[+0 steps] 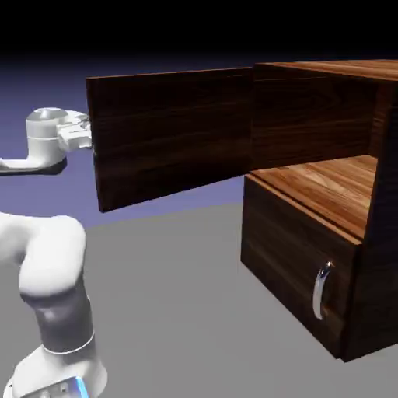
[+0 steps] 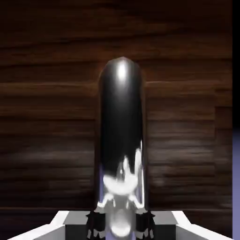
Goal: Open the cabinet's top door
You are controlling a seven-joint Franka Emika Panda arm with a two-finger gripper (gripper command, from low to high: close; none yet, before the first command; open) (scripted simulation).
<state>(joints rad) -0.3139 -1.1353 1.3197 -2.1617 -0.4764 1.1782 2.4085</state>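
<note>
The top door hides its own handle and the jaws.

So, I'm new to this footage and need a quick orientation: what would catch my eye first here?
The dark walnut wood-grain top door stands swung wide open from the boxy cabinet, baring lighter wood inside. At the door's far edge, on the exterior view's left, the white arm's claw meets it. In the hand view the claw is shut on the shiny chrome bar handle.

Top door swung wide — gripper behind its edge
</note>
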